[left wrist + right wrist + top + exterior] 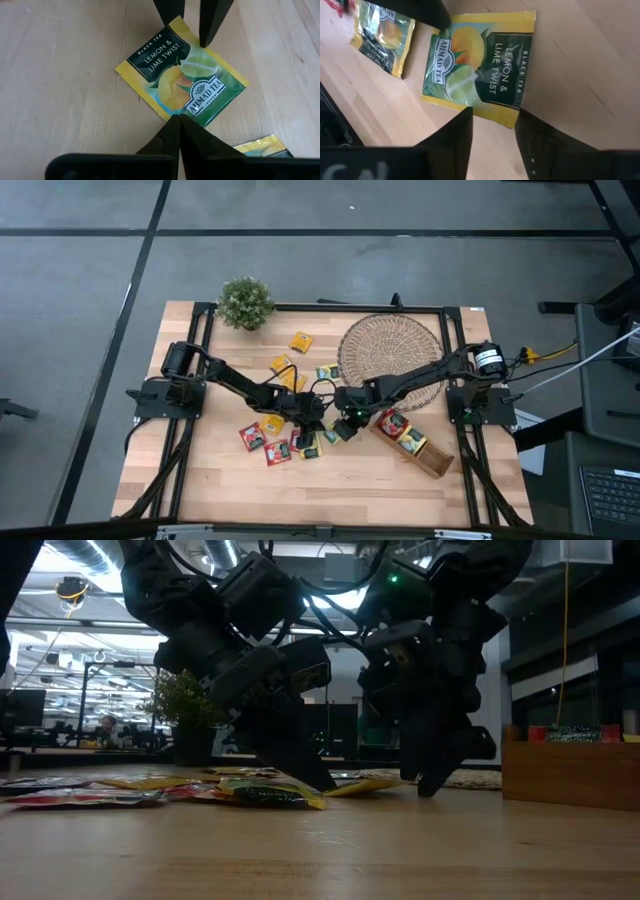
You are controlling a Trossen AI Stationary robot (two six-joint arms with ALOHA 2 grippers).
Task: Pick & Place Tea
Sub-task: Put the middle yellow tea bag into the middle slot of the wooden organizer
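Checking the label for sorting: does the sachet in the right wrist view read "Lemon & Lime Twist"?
Yes: the yellow-edged sachet lying on the wooden table shows "Lemon & Lime Twist" in white print.

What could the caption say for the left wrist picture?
Shut left gripper touches a lemon and lime tea sachet; open right gripper at its far edge.

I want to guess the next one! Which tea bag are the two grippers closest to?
The Lemon & Lime Twist sachet, yellow and green: the shut left gripper and right gripper meet at its edges. Other sachets lie farther off.
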